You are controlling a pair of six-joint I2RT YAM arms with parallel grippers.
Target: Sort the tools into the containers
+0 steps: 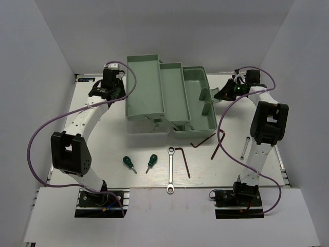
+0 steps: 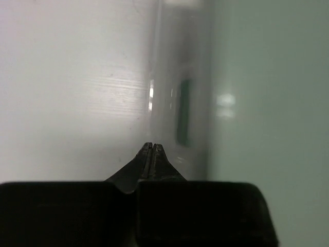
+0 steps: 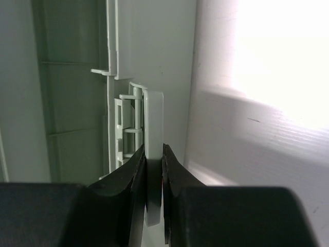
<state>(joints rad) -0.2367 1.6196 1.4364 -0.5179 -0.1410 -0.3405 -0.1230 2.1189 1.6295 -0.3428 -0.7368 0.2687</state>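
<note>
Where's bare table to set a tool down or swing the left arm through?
Free: the table patch between the left arm, the front-left corner of the toolbox and the screwdrivers; a smaller one between the wrench, the long hex key and the base of the right arm. Crowded: in front of the toolbox's right half, where hex keys and a purple cable bunch together.

I see white links and black joint housings on the left arm and right arm. Behind the left tool and the right tool, purple cables loop to black base plates. The fingers are black and tapered.
</note>
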